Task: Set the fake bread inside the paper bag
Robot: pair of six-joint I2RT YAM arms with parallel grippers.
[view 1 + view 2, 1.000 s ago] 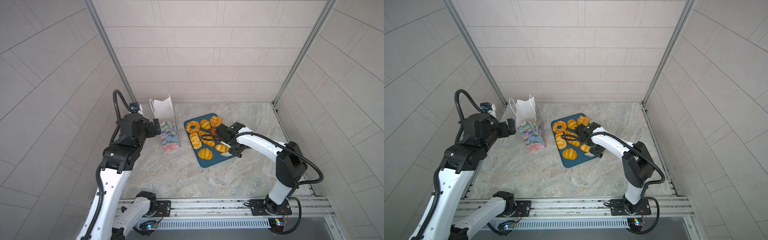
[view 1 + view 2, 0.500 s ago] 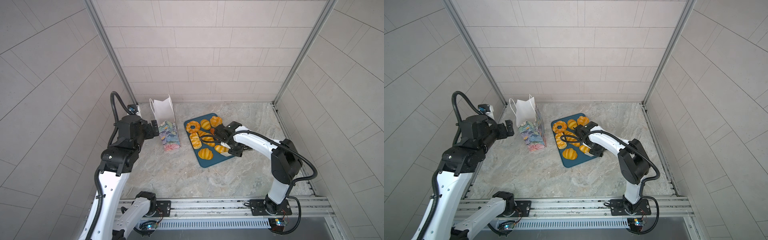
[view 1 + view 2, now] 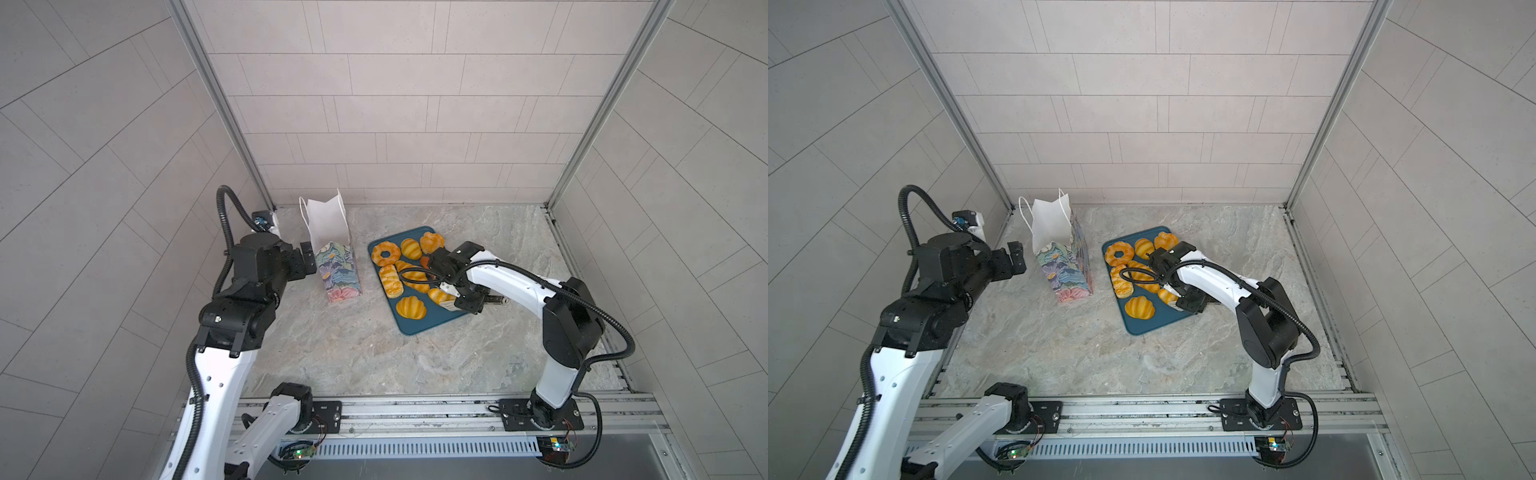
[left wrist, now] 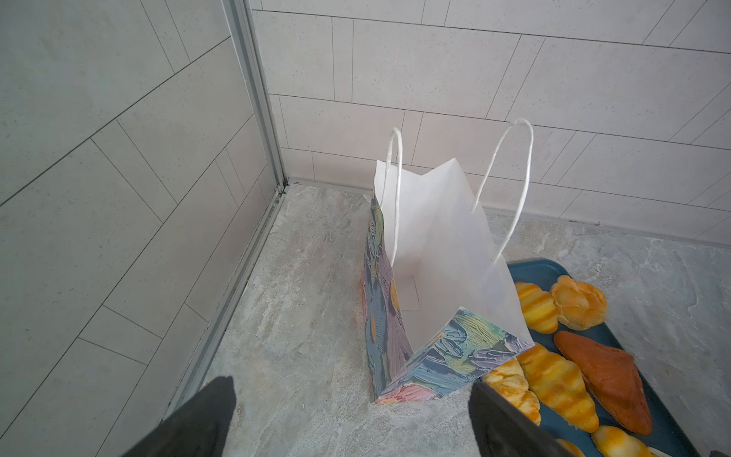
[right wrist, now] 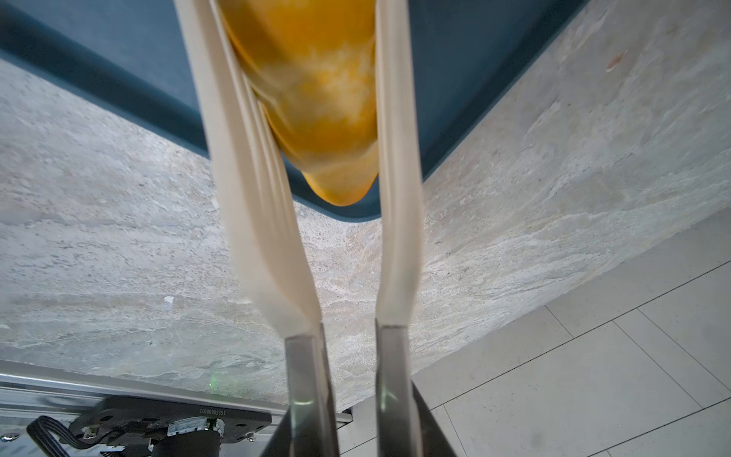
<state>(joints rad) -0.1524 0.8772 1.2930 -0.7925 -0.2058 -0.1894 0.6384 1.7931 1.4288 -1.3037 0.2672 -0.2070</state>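
A glossy golden-yellow toy pastry (image 5: 316, 99) sits between the arms of white slotted tongs (image 5: 253, 198), over a corner of the flat dark teal tray (image 5: 99, 79). The right tool (image 3: 468, 302) clamps the tongs' metal handles. The other pastries (image 3: 410, 307) lie on the tray. The tall floral paper bag (image 3: 337, 270) stands upright just beside the tray on the marbled tabletop (image 3: 353, 353). The left tool (image 4: 352, 389), spread wide and empty, hovers near the bag.

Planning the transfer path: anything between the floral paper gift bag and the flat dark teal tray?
Bare: only marbled tabletop between floral paper gift bag and flat dark teal tray, in both top views.
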